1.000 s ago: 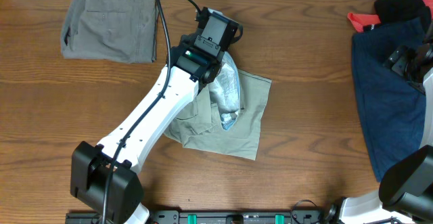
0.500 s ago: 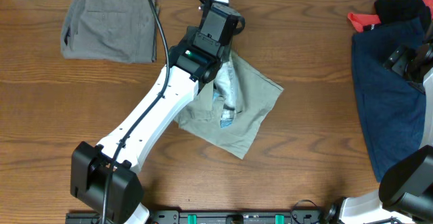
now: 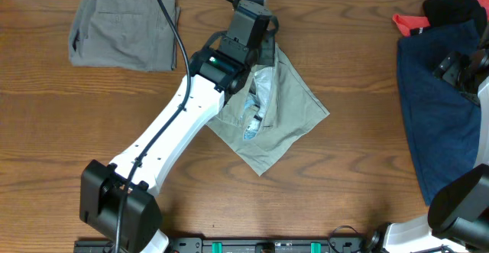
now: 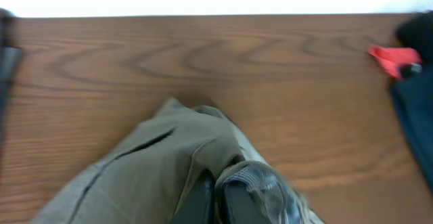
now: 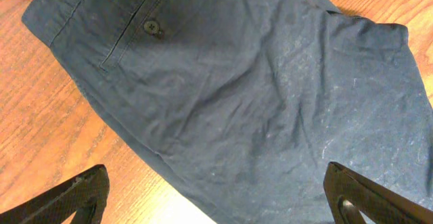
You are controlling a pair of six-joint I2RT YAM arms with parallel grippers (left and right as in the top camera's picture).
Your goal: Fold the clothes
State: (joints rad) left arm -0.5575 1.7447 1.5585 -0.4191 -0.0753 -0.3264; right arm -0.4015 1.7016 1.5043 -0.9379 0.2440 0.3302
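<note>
Overhead: grey-olive shorts (image 3: 122, 27) lie folded at the tabletop's far-left corner; left pincer (image 4: 218, 195) pinches half-folded khaki shorts (image 3: 294, 111) mid-tabletop; right pincer (image 5: 220, 193) hangs spread over unfolded navy shorts (image 5: 237, 82).

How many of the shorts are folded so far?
One looks done: the grey-olive cotton shorts lie folded at the far left of the table. In hand: the left gripper is shut on the rumpled khaki-beige shorts with pale blue lining, mid-table, not yet neat. Left to do: the dark navy shorts lie spread flat at the right, under the open right gripper.
</note>
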